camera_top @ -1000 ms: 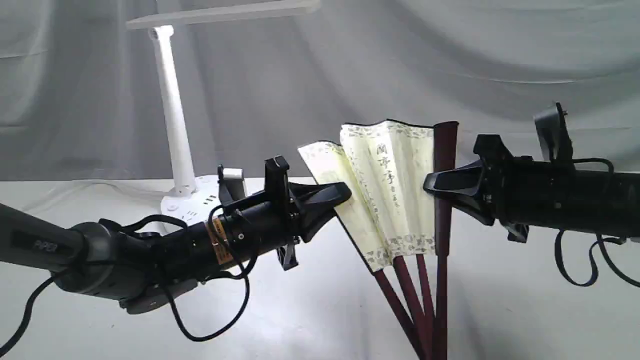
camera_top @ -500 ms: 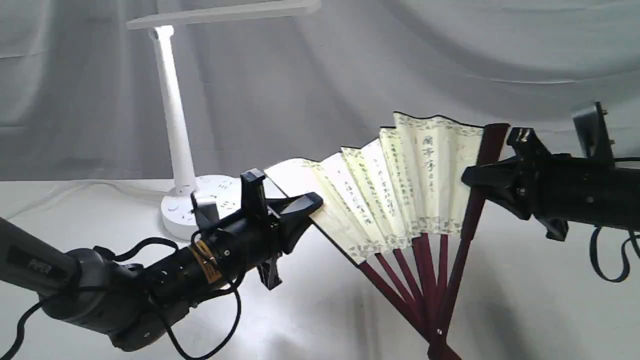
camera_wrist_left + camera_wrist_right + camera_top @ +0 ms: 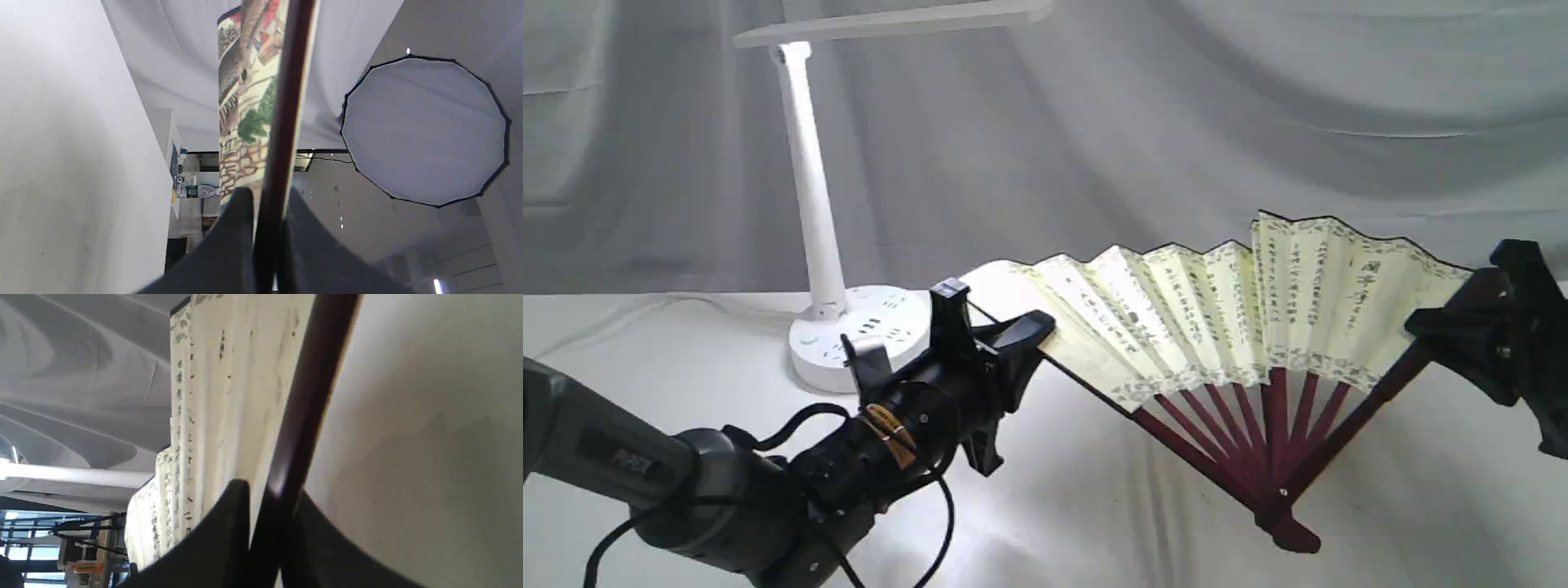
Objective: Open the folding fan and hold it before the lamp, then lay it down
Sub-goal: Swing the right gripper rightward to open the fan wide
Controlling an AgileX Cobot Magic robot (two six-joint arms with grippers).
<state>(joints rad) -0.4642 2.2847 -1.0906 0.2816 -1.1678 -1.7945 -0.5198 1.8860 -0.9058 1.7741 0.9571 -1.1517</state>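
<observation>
The folding fan (image 3: 1241, 302) is spread wide above the table, its cream calligraphy leaf facing the exterior view and its maroon ribs meeting at a pivot (image 3: 1278, 518) low on the right. My left gripper (image 3: 1045, 331) is shut on the fan's left outer rib (image 3: 286, 122). My right gripper (image 3: 1441, 327) is shut on the right outer rib (image 3: 302, 408). The white lamp (image 3: 809, 180) stands at the back left, its flat head (image 3: 890, 20) at the top edge and round socket base (image 3: 858, 335) behind my left arm.
A white cloth covers the table (image 3: 1094, 523) and hangs as a backdrop (image 3: 1176, 106). A round softbox (image 3: 425, 130) shows in the left wrist view. My left arm's black cable (image 3: 931, 523) loops low over the table.
The fan has spread much wider. My right gripper has swung right and down with its rib; the left gripper has stayed about in place. The pivot has risen in the exterior view.
</observation>
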